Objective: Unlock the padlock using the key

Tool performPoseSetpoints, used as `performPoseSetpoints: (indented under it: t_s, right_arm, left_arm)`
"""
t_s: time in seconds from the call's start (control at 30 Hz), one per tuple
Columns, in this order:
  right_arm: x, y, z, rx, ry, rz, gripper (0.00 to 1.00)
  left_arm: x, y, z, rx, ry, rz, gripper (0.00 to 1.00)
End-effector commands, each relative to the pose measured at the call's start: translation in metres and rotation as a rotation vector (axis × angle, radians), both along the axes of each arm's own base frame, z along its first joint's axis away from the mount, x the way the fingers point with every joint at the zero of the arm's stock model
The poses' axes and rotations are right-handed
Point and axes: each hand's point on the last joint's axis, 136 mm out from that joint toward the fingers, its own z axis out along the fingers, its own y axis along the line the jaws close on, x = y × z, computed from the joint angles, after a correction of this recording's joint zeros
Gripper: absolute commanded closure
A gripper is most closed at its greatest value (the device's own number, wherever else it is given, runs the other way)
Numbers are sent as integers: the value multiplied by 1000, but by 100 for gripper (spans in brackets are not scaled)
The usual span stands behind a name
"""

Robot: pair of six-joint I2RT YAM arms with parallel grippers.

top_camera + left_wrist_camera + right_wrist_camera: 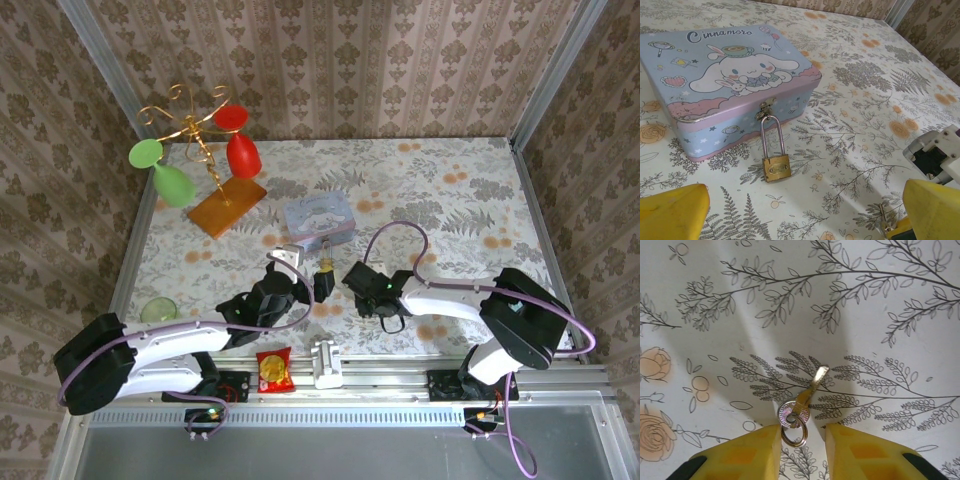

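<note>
I see one padlock (776,167), a small brass block with a thin silver shackle. It lies on the flowered cloth (865,100) against the front wall of the one pale blue tin (725,65), its shackle through the hasp. Bare cloth lies open in front and to the right. My left gripper (805,206) hangs before it, jaws wide. One flat metal key (802,401) with one ring lies between my right gripper's (802,455) parted yellow fingers, not clamped.
</note>
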Motion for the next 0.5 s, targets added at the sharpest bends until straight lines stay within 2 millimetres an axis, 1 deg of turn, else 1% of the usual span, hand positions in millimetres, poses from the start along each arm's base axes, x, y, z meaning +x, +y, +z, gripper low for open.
performPoseSetpoints:
  t_s: [0.0, 0.17, 0.23, 0.27, 0.33, 0.43, 0.47]
  right_arm:
    - [-4, -15, -1, -47, -9, -24, 71]
    - [2, -2, -2, 11, -34, -5, 71]
    - [4, -2, -2, -9, -33, -4, 72]
    - [4, -3, -4, -20, -30, -2, 74]
    - [3, -4, -8, -31, -21, 5, 75]
    - [2, 0, -12, -22, -12, 16, 78]
    - [3, 1, -12, -21, -11, 20, 81]
  left_arm:
    - [-2, -9, 5, -22, -4, -23, 0]
    - [-2, -11, 5, -25, -4, -29, 0]
    - [-2, -11, 4, -18, -2, -31, 0]
    - [-2, -11, 4, -17, -1, -31, 0]
    - [-2, -10, 2, -14, 2, -27, 0]
    - [-2, -9, 1, -12, 1, -21, 0]
    - [-1, -8, 1, -12, 0, -19, 0]
